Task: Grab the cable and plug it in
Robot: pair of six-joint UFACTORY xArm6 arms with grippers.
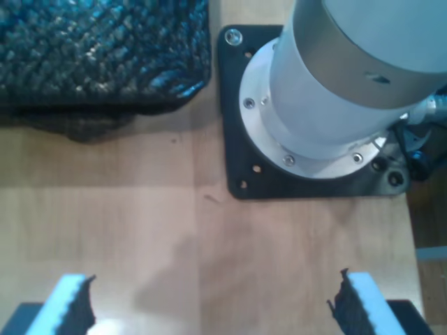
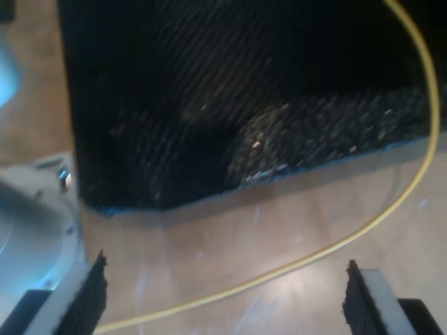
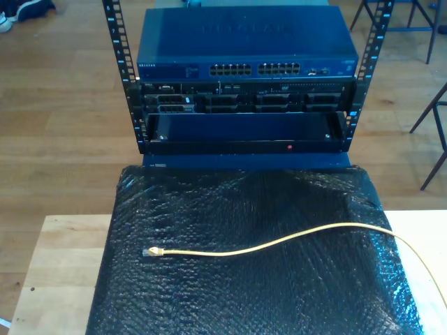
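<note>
The cable (image 3: 279, 242) is lying across the black bubbly mat (image 3: 251, 293), plug end toward the exterior view's left. My first gripper (image 1: 209, 307) and my second gripper (image 2: 223, 300) are hanging wide apart, holding nothing

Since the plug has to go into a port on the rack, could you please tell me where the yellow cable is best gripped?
Grip the cable just behind its clear plug, coming from above. It lies flat on the black bubble wrap with the plug at the exterior view's left, so the top is the free side. A hold close to the tip should keep the limp cable from drooping while aiming at the switch's ports.
</note>
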